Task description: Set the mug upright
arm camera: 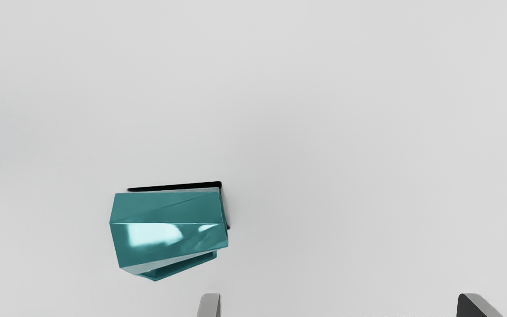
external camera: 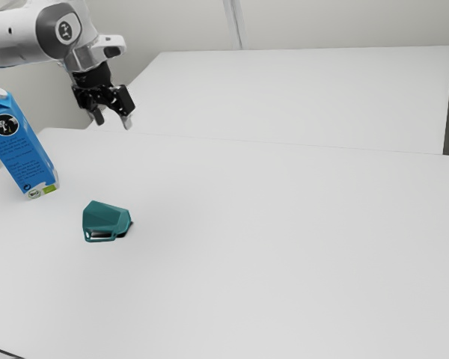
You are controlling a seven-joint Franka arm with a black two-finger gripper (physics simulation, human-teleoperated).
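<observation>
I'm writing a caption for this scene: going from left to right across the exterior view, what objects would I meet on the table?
Blue carton → teal mug, lying on its side.

White arm point(external camera: 15, 40), grey joint band point(external camera: 48, 33), black pincer point(external camera: 113, 123).

teal mug point(external camera: 105, 216) on its side on white tbl point(external camera: 284, 247), handle point(external camera: 100, 239) twd cam, blue carton point(external camera: 19, 149) w/ blk round logo nr the exterior view's left edge, white robot arm point(external camera: 11, 39) upper left, blk gripper point(external camera: 114, 122) raised, apart from mug, fingers spread
</observation>
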